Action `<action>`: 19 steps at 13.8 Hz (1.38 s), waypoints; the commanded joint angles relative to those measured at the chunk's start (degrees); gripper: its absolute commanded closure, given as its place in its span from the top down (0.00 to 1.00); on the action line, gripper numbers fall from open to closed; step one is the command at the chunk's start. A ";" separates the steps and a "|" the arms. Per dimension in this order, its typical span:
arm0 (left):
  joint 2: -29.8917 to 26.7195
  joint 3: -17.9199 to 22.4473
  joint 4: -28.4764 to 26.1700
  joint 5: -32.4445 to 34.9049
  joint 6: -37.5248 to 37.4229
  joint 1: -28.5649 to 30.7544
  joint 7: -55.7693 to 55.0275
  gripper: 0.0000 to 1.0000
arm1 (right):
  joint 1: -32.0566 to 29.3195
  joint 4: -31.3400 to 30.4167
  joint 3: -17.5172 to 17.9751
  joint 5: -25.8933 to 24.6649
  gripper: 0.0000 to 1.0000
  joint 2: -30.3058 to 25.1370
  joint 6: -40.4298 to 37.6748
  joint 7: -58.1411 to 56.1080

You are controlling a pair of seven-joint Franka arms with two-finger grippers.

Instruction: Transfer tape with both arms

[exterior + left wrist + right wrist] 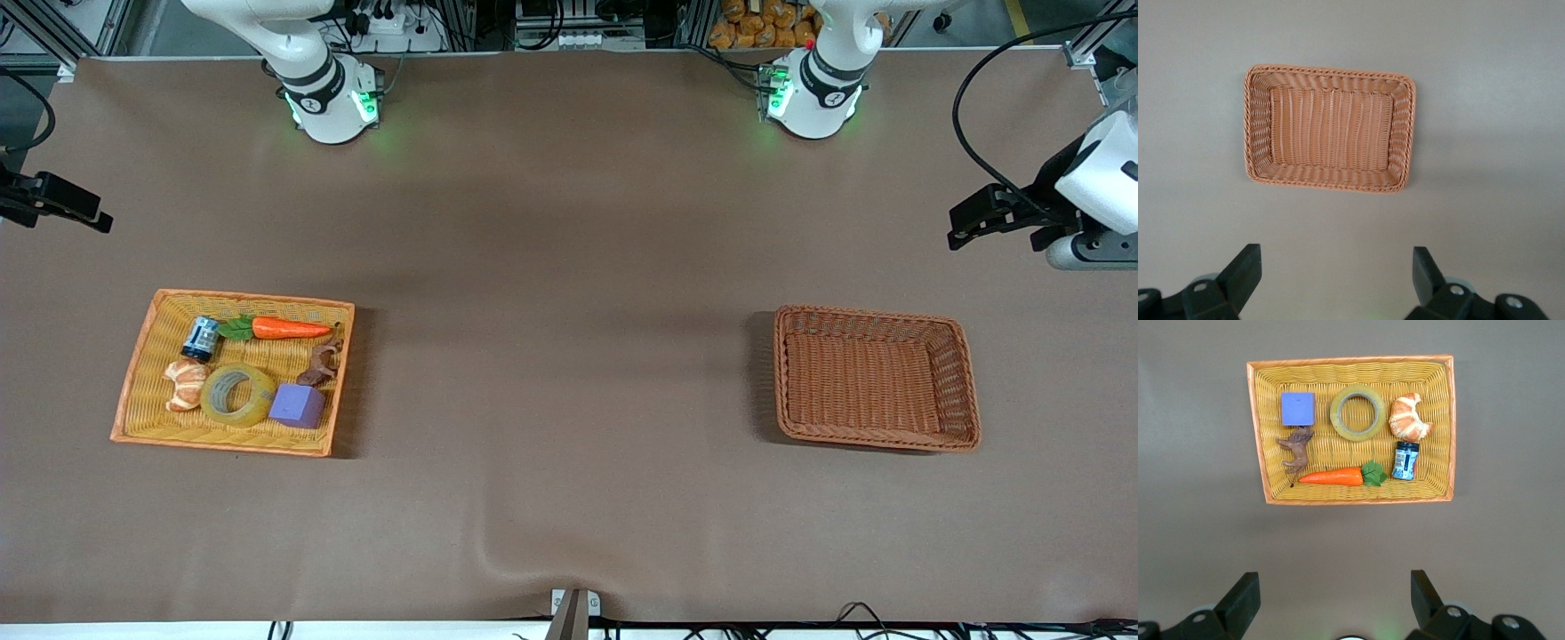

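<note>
The tape (237, 395) lies flat in the yellow basket (133, 373) at the right arm's end of the table, between a croissant toy (185, 384) and a purple cube (298, 405). In the right wrist view the tape (1357, 413) shows as a yellowish ring in that basket (1351, 361). My right gripper (93, 213) is held high by that end of the table, open and empty (1335, 587). My left gripper (965, 227) is held high at the left arm's end, open and empty (1337, 263), with the brown basket (1328, 70) below it.
The brown wicker basket (876, 313) holds nothing. The yellow basket also holds a toy carrot (289, 328), a small dark jar (201, 339) and a brown animal figure (323, 363). Bare brown table spreads between the two baskets.
</note>
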 commanded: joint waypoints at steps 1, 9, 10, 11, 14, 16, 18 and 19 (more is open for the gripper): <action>0.33 0.09 0.61 0.34 0.79 -0.02 1.02 1.00 | -0.10 1.59 0.28 -0.58 1.00 0.78 -0.81 0.77; 0.33 0.00 0.78 -0.19 0.79 -0.20 1.11 1.00 | 0.33 1.33 0.37 -0.49 1.00 0.87 -0.81 0.86; 0.42 0.00 0.78 -0.19 0.79 -0.20 1.11 1.00 | 0.69 1.24 0.37 -0.49 1.00 1.21 -0.90 0.51; 0.50 0.00 0.78 -0.10 0.79 -0.28 1.11 1.00 | 1.12 1.06 0.37 -0.40 1.00 1.91 -0.90 0.24; 0.42 -0.09 0.87 -0.80 0.79 -0.20 1.11 1.00 | 3.66 0.10 0.37 0.04 1.00 4.28 0.50 0.24; 0.50 -0.09 0.87 -0.89 0.79 -0.20 1.11 1.00 | 5.61 -1.65 0.46 0.30 1.00 7.62 5.14 -0.54; 0.77 -0.09 0.87 -0.80 1.05 -0.28 1.02 1.00 | 6.49 -7.95 0.54 3.19 1.00 9.82 13.90 -6.85; 0.59 -0.09 0.87 -0.98 1.05 -0.20 1.02 1.00 | 6.49 -12.08 0.54 3.55 1.00 10.53 20.31 -10.10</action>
